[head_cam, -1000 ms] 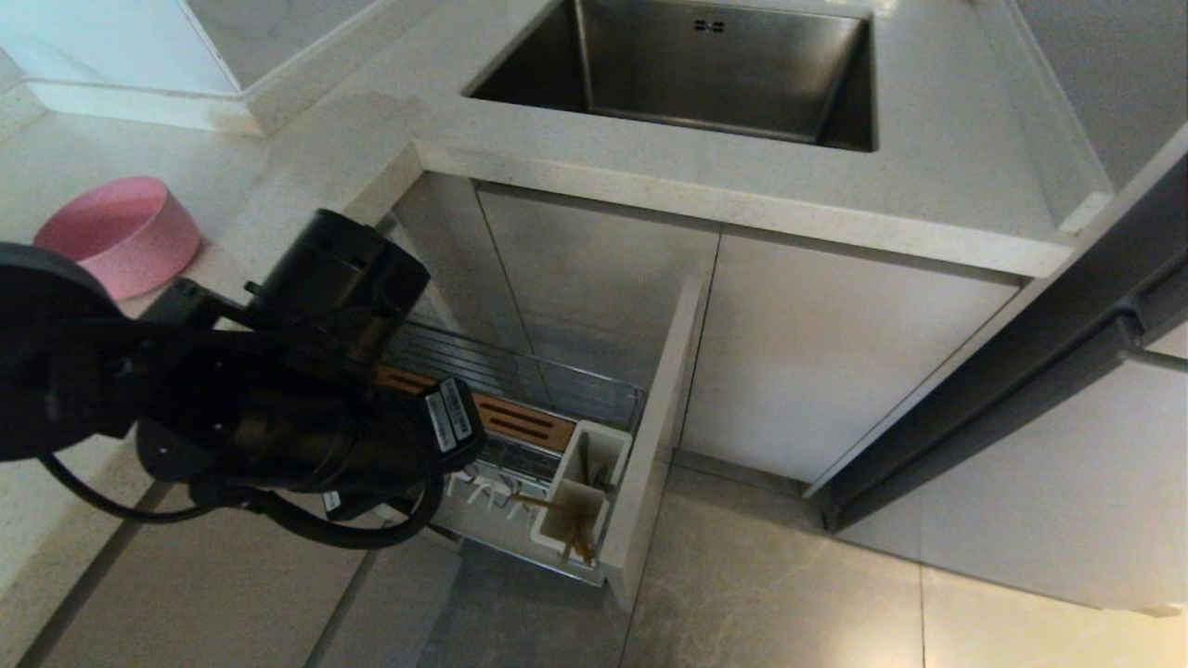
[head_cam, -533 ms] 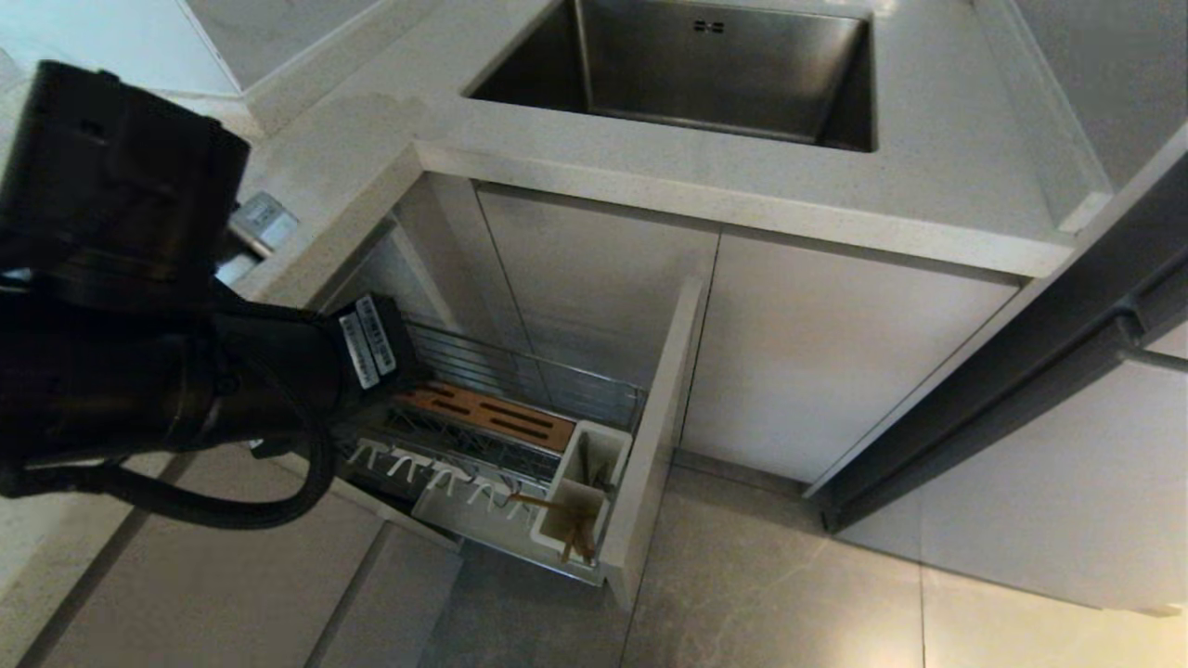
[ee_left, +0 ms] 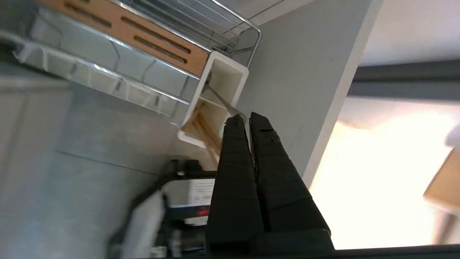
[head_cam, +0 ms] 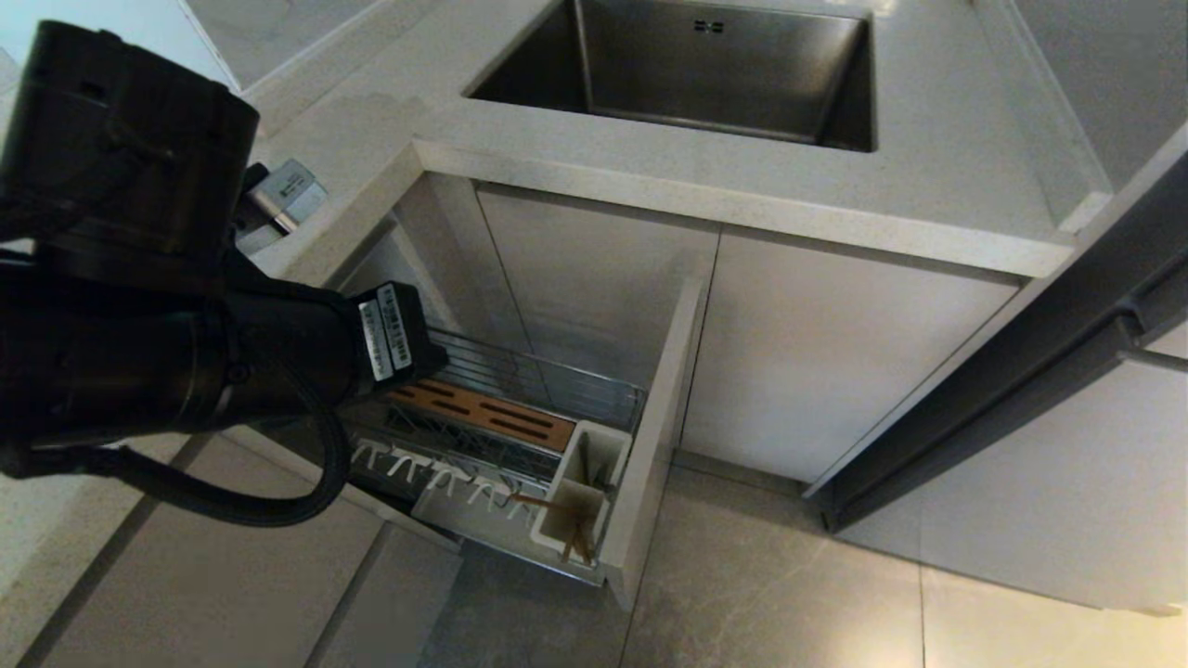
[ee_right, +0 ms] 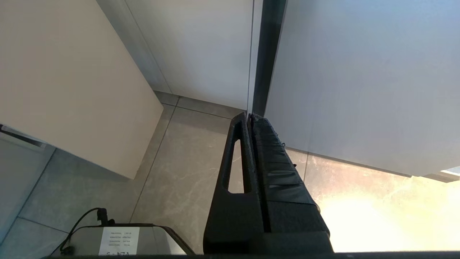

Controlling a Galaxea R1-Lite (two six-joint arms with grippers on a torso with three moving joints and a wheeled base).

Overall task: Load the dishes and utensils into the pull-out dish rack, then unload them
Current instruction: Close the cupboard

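The pull-out dish rack [head_cam: 520, 390] stands drawn out below the counter, with its wooden slotted strip [head_cam: 478, 413], white prongs [head_cam: 436, 473] and beige front panel [head_cam: 659, 436]. Light-wood chopsticks [head_cam: 575, 538] lean in the nearer white utensil cup [head_cam: 571, 520]. The silver spoon [head_cam: 585, 455] stands in the farther cup. My left arm [head_cam: 186, 362] fills the left of the head view, above the rack. In the left wrist view the left gripper [ee_left: 244, 117] is shut and empty, pointing toward the cups [ee_left: 215, 97]. The right gripper [ee_right: 249, 115] hangs shut over the floor. The dishes are hidden.
A steel sink [head_cam: 696, 65] is set in the pale countertop [head_cam: 650, 176] above closed cabinet doors [head_cam: 817, 362]. Grey floor tiles [head_cam: 770, 594] lie in front of the rack. A dark appliance edge [head_cam: 1021, 371] runs along the right. The robot's base [ee_right: 118, 241] shows below the right gripper.
My left arm has lifted and swung left, away from over the rack. It now covers the pink bowl on the counter, and the rack's prongs and wooden strip are uncovered.
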